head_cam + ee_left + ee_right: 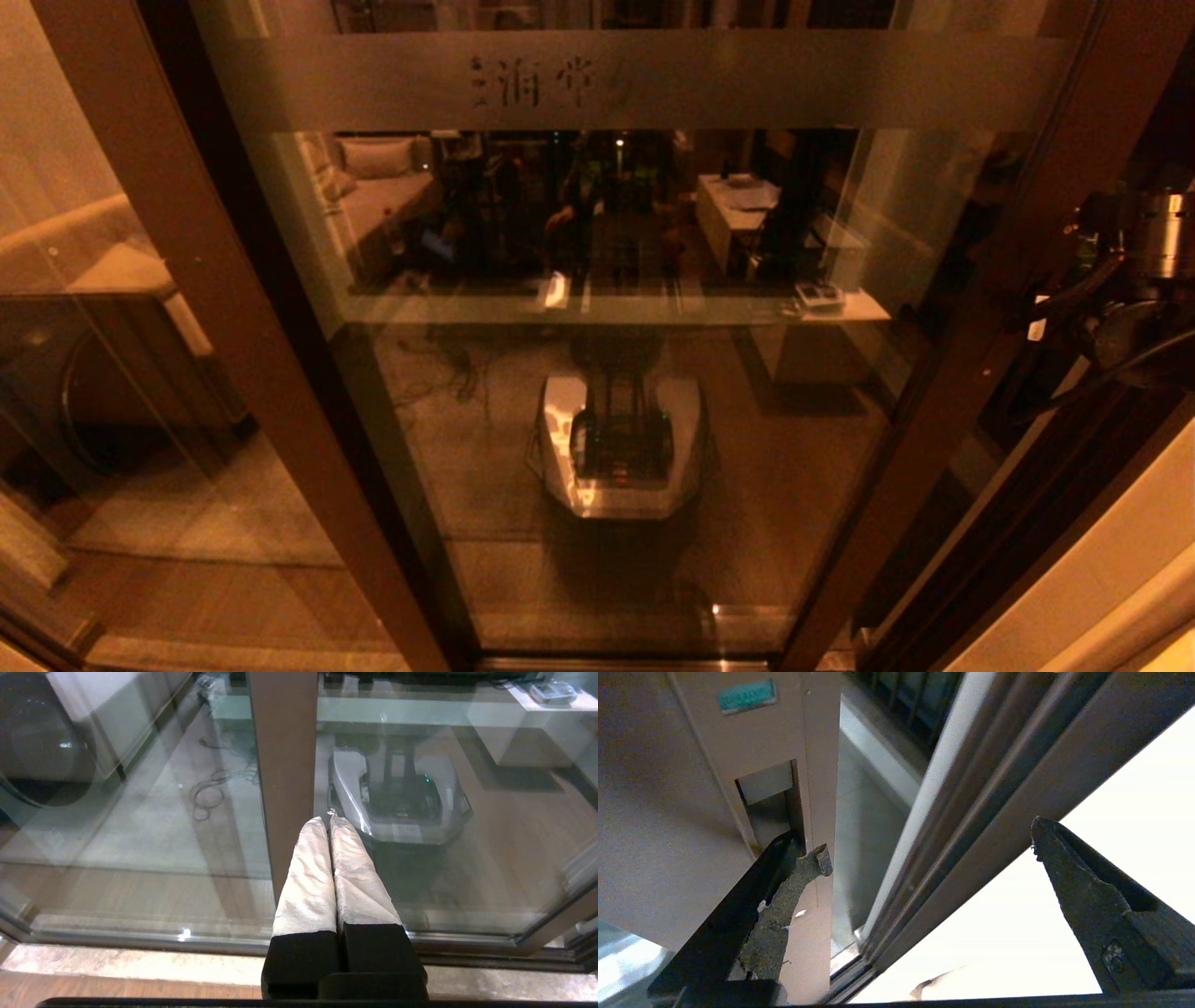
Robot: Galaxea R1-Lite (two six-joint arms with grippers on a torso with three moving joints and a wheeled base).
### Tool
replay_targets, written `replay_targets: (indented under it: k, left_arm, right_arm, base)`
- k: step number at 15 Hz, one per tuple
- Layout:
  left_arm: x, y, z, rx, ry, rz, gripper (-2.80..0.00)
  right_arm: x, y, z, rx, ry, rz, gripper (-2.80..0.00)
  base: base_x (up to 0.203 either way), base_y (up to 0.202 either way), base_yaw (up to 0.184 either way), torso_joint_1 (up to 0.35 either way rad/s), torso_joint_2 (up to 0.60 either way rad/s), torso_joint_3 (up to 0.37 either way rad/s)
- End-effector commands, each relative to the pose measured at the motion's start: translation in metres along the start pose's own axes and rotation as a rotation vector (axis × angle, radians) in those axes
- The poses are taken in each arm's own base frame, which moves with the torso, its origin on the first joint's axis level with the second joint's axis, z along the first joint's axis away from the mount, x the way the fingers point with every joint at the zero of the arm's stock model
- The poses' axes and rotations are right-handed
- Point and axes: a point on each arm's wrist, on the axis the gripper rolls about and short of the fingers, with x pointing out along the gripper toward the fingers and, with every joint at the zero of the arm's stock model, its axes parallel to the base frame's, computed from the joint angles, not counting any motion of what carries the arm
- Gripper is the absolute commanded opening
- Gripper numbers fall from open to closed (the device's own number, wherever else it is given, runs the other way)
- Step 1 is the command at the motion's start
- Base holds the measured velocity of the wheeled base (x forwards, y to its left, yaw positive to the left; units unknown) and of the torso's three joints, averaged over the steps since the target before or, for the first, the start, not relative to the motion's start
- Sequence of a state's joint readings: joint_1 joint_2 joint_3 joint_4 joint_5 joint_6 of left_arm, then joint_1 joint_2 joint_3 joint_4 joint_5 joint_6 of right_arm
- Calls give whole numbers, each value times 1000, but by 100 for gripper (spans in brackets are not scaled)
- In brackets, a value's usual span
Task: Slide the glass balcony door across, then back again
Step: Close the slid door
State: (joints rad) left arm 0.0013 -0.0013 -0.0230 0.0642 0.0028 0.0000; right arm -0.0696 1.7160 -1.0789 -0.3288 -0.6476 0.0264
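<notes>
The glass balcony door (597,420) fills the head view, with its frosted band and two etched characters (532,82) near the top. At its right stile (980,308) is my right arm (1144,271). My right gripper (927,842) is open. One fingertip (817,856) sits at the recessed handle (768,795) in that stile, and the other finger (1057,858) is out by the jamb. A narrow gap (864,812) shows between stile and jamb. My left gripper (327,821) is shut on nothing, its white-wrapped fingers pointing at the door's left stile (285,765).
A fixed brown-framed pane without characters (93,392) stands to the left. The dark jamb rails (971,784) and a pale wall (1102,579) close off the right. The floor track (140,940) runs along the bottom. The glass reflects my own base (621,448).
</notes>
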Motion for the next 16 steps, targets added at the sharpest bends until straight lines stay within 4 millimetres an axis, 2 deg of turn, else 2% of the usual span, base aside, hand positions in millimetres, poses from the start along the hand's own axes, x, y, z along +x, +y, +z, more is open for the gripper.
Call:
replay_targets:
  k: [1, 9, 16]
  left_arm:
    - [0, 0, 0, 0, 0, 1, -280]
    - [0, 0, 0, 0, 0, 1, -280]
    - [0, 0, 0, 0, 0, 1, -280]
  right_arm:
    - [2, -1, -1, 2, 1, -2, 0]
    - [18, -11, -1, -5, -12, -46, 0]
    - [22, -16, -1, -8, -9, -62, 0]
  base:
    - [0, 0, 0, 0, 0, 0]
    - [0, 0, 0, 0, 0, 0]
    - [0, 0, 0, 0, 0, 0]
